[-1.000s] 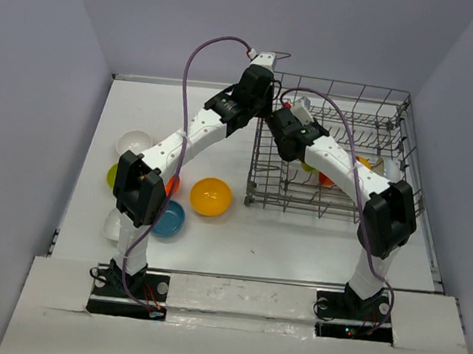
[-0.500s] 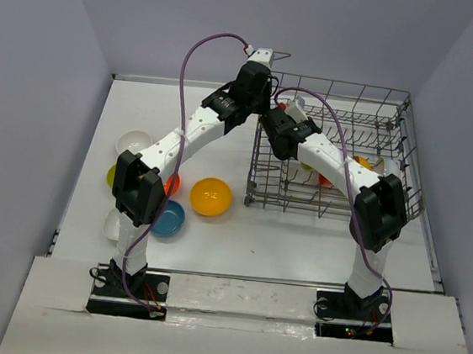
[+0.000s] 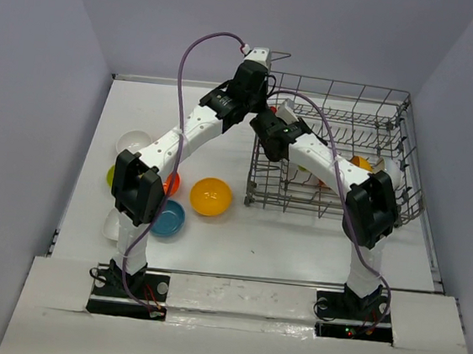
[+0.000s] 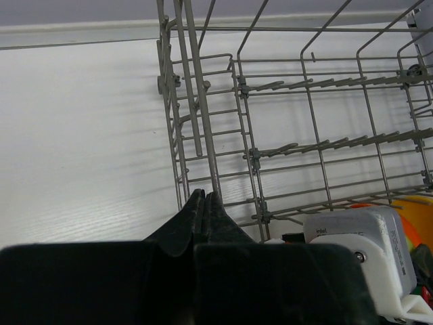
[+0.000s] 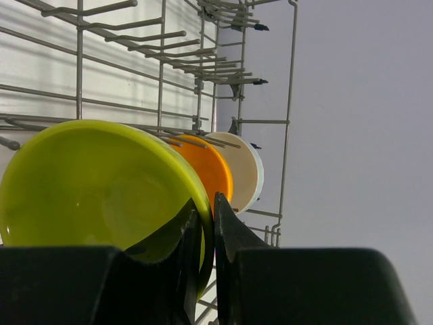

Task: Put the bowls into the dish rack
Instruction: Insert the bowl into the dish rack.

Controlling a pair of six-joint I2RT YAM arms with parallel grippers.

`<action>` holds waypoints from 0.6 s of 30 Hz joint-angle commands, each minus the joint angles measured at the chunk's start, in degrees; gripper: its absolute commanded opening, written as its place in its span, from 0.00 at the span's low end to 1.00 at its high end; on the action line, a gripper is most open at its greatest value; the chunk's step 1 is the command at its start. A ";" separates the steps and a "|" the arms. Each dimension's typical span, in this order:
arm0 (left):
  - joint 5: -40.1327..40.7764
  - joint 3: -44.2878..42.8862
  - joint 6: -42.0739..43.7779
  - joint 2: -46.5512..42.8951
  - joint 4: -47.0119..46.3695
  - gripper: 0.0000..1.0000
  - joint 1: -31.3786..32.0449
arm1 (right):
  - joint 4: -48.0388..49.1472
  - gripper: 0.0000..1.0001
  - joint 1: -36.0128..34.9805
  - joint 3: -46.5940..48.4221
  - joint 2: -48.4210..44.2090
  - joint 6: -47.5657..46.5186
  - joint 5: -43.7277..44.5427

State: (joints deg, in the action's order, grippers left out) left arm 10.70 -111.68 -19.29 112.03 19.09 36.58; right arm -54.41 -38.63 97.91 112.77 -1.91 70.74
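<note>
Placement of a lime green bowl [image 5: 95,183] is the step in hand. The right gripper [image 5: 206,203] pinches its rim, fingers clamped on either side of the thin wall. It holds the bowl on edge inside the dish rack [image 3: 258,175], just ahead of 2 bowls already standing in a row, an orange bowl [image 5: 215,172] and a white bowl [image 5: 245,166]. The left gripper [image 4: 205,201] hangs empty with its fingers pressed together, just outside the rack near its far left corner.

Next, I judge, the green bowl needs seating between tines so it stands upright before the fingers let go. Released too soon, it could tip against the orange bowl.

More bowls wait on the white table [image 3: 297,247] left of the rack, among them a yellow-orange bowl [image 3: 211,196] and a blue bowl [image 3: 168,219]. Plain grey-lilac walls [image 3: 22,121] close in the table on 3 sides.
</note>
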 commanded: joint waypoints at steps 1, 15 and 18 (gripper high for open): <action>-1.73 -1.79 0.22 -0.23 -0.64 0.00 1.13 | 2.29 0.04 -1.97 2.02 2.63 0.07 -0.78; -2.09 -1.53 0.22 -0.06 -0.90 0.00 1.04 | 3.79 0.17 -3.64 2.29 4.21 -1.16 -1.74; -2.26 -1.61 0.22 -0.06 -1.07 0.00 0.95 | 4.31 0.22 -4.17 2.38 4.30 -1.43 -2.97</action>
State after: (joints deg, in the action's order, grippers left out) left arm 11.03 -111.68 -19.09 112.03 21.08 36.25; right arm -53.95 -39.90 98.59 114.91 -2.00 72.20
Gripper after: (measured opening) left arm 0.010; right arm 0.208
